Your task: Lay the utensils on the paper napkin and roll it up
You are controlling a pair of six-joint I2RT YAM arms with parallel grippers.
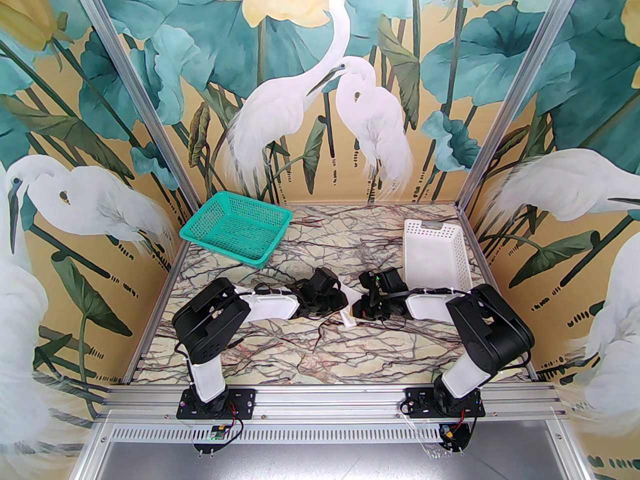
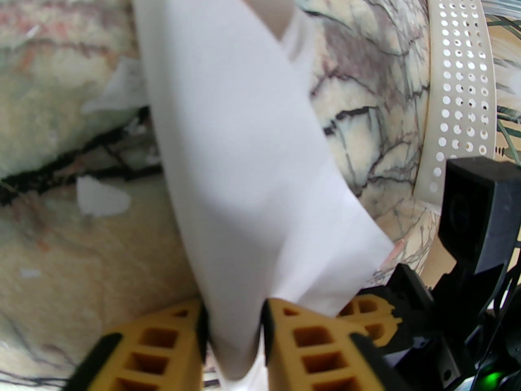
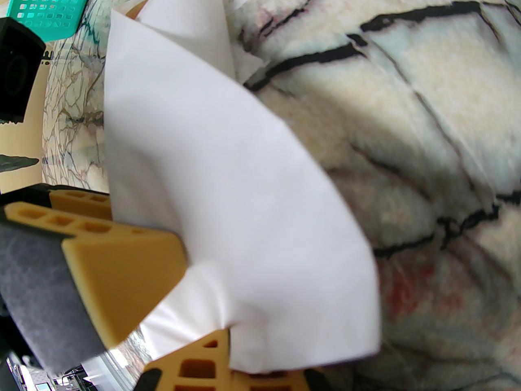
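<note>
Marble-patterned tabletop (image 1: pixel 310 348) with dark veins sits inside walls painted with white herons and teal leaves. At the table's middle, two black-and-white arms meet tip to tip over a white folded paper napkin (image 2: pixel 244 157). The left gripper (image 2: pixel 234 312) has its yellow fingers clamped on the near end of the fold. The right gripper (image 3: pixel 199 295) is clenched on the paper from the opposite side. A sliver of the orange-brown wooden utensils (image 3: pixel 132 12) peeks from inside the fold's far end. Farther back, a green mesh plastic basket (image 1: pixel 235 228) sits at the far left corner, and a white perforated plastic basket (image 1: pixel 437 253) lies along the right edge.
</note>
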